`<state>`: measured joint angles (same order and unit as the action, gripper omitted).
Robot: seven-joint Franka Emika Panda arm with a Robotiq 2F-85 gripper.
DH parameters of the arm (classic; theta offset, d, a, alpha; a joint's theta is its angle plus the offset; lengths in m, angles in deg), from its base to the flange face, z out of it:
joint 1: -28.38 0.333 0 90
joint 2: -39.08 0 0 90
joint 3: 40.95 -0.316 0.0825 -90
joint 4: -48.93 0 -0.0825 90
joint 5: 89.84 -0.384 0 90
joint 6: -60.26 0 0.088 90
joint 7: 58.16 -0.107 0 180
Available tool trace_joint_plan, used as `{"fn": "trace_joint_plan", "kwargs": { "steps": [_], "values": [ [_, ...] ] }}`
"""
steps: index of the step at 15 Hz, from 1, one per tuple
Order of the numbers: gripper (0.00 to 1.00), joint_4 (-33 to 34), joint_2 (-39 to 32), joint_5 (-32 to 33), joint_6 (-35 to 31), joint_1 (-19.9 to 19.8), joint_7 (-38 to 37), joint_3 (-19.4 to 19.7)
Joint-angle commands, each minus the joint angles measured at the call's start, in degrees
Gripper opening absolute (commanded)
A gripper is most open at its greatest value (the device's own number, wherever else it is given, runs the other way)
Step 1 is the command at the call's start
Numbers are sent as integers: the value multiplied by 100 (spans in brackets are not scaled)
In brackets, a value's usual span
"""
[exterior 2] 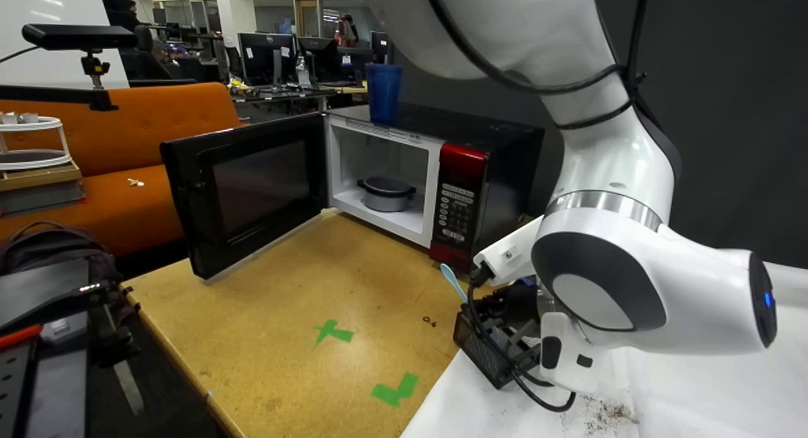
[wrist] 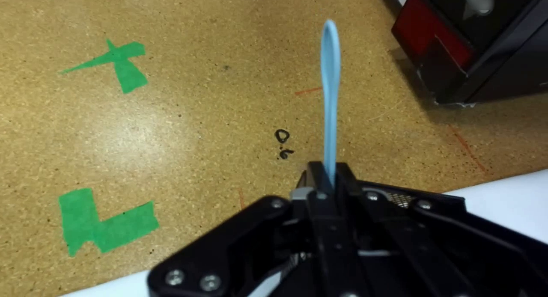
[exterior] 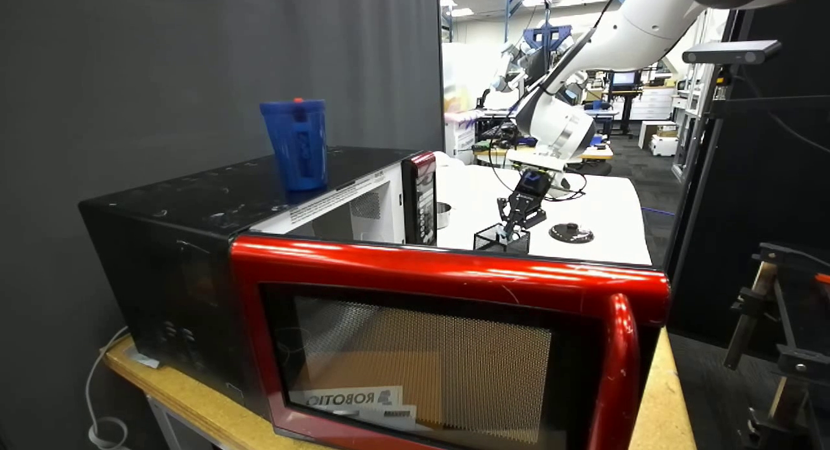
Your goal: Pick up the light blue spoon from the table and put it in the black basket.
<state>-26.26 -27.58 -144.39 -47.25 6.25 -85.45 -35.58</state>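
Note:
The light blue spoon point(wrist: 330, 83) is held between the fingertips of my gripper point(wrist: 329, 170) in the wrist view. One end sticks out past the fingers; the other end is hidden by them. In an exterior view the spoon point(exterior 2: 453, 282) rises at a tilt beside the arm's cable. The black basket point(exterior 2: 485, 349) stands at the edge of the white table point(exterior 2: 701, 394), with my gripper over it. In an exterior view my gripper point(exterior: 512, 229) points down at the basket point(exterior: 486, 239). In the wrist view the fingers cover most of the basket point(wrist: 447, 198).
A black and red microwave point(exterior 2: 464, 198) stands with its door point(exterior 2: 252, 185) open on a wooden surface point(exterior 2: 284, 337). A blue cup point(exterior 2: 384, 92) is on top and a grey pot point(exterior 2: 386, 198) inside. A dark lid point(exterior: 570, 233) lies on the white table.

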Motion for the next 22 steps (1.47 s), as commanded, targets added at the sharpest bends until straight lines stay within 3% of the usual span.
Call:
{"fn": "trace_joint_plan", "kwargs": {
  "steps": [1, 5, 9, 16, 22],
  "values": [
    [42, 495, -265, -92, 158, -19, -313, 27],
    [71, 440, -139, 6, -16, 91, -608, 132],
    [98, -356, 446, 291, -961, 685, -1217, 577],
    [100, -2150, 1654, 1579, -2296, 1731, -2460, 1210],
    [100, -3348, 2566, 2456, -3237, 1953, -3329, 1176]
  ]
}}
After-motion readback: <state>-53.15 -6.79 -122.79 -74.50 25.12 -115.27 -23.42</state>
